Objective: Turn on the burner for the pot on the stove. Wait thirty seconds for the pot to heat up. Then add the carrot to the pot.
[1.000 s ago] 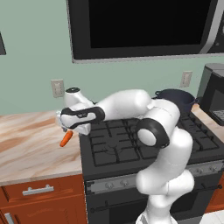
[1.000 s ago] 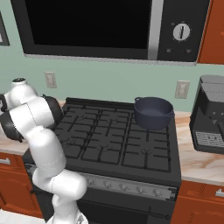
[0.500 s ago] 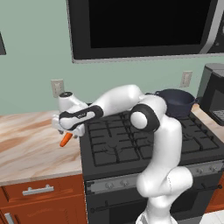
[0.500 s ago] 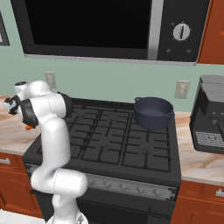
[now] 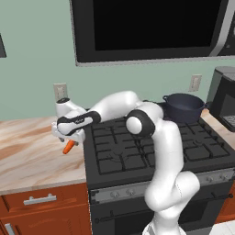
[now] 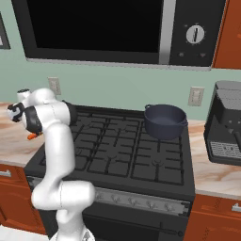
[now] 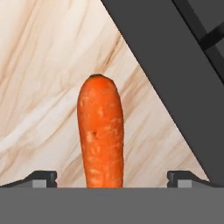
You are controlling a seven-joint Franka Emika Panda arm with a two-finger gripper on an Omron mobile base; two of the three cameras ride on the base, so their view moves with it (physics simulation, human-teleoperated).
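Gripper point(image 7: 111, 179) lower over carrot point(image 7: 100, 135)

Base views flank stove point(image 5: 151, 151); hand view close above carrot point(image 7: 100, 135).

You see the marbled counter point(image 5: 27, 151) at the left of the left base view, with the carrot point(image 5: 69, 147) lying on it just beside the stove point(image 5: 151, 156), whose upper-right grate bears the pot point(image 5: 183, 106).
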